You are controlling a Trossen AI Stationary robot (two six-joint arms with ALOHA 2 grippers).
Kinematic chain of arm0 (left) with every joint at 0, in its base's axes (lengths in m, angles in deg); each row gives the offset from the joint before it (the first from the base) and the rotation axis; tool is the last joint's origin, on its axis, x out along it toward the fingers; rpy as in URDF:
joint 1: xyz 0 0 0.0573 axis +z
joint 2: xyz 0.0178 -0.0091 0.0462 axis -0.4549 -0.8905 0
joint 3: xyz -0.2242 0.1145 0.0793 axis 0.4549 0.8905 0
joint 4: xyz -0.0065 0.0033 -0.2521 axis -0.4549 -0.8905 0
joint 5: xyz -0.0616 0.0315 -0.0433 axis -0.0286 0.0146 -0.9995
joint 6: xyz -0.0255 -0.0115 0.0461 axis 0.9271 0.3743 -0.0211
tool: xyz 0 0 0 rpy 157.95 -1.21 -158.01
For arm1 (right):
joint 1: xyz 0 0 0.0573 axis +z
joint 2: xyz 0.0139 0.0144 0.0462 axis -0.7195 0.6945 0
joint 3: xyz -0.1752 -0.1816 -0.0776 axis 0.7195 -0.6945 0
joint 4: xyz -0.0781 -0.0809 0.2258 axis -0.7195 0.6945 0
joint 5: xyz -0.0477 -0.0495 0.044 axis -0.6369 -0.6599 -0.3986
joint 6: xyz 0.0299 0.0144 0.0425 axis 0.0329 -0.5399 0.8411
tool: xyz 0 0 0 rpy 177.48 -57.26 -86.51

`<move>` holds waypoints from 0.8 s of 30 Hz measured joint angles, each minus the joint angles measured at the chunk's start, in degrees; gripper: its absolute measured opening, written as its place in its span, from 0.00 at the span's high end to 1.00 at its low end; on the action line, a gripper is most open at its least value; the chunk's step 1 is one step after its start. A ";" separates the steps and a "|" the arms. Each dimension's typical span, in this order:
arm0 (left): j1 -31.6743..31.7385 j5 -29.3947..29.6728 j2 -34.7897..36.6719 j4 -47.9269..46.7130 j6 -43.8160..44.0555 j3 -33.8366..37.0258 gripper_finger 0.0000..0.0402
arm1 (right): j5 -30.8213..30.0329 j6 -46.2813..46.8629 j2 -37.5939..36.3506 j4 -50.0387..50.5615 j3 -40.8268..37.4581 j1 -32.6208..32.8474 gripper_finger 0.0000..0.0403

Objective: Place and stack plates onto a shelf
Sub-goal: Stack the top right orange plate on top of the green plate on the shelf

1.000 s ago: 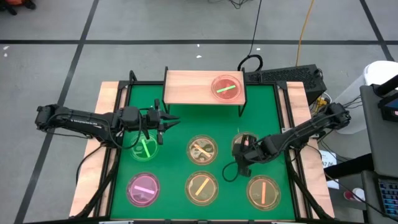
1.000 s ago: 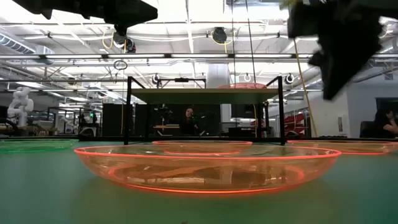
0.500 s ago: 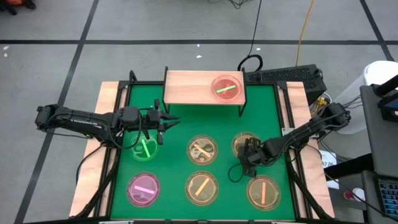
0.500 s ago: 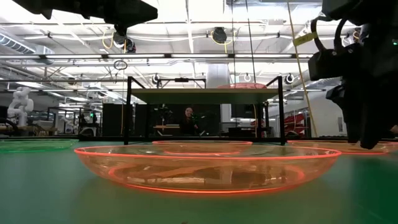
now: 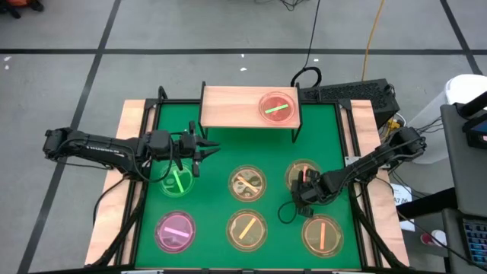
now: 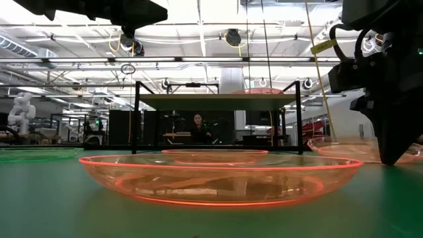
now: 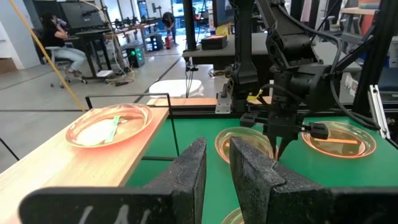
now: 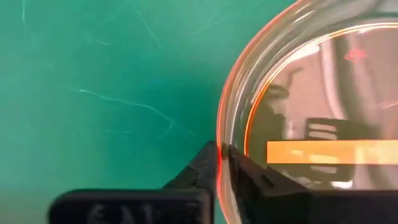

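Note:
The shelf point(image 5: 236, 106) stands at the mat's far edge with a pink plate point(image 5: 275, 106), green-striped, on its top board. Five plates lie on the green mat: green point(image 5: 179, 181), pink point(image 5: 175, 230), amber with a slanting stripe, amber with a stripe point(image 5: 246, 228) and another amber one point(image 5: 322, 234). My right gripper point(image 5: 303, 190) is shut on a sixth, amber plate point(image 5: 302, 173). My left gripper point(image 5: 202, 148) hovers over the mat, just beyond the green plate. Its fingers point(image 7: 249, 168) are nearly together and hold nothing. My right gripper point(image 8: 219, 163) pinches the amber plate's rim point(image 8: 219, 140) on its near side, one finger inside the plate and one outside. The fingers come from above, pointing down point(image 6: 390, 155). In the low view the plate point(image 6: 350, 149) sits raised off the mat on the side away from the gripper.
Wooden strips border the mat point(image 5: 217, 164) on the left and right. The shelf's black legs point(image 6: 137, 119) stand on the mat. A keyboard point(image 5: 350, 93) and cables lie beyond the far right corner. The left half of the shelf board is bare.
My right gripper has come down toward the mat onto the near rim of the amber plate. After that the plate's rim rose off the mat on the side away from the gripper. The left arm has kept still.

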 joint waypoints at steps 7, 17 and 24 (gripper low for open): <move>0.00 0.00 0.00 0.00 0.16 0.00 0.80 | -1.66 -1.37 -0.56 2.94 4.85 0.00 1.00; 0.00 0.00 0.00 0.00 0.24 0.00 0.80 | -9.14 -8.66 -0.58 14.34 19.59 0.00 1.00; 0.00 0.00 0.01 0.00 0.24 0.00 0.80 | -17.79 -18.45 -0.60 21.54 30.29 -0.88 1.00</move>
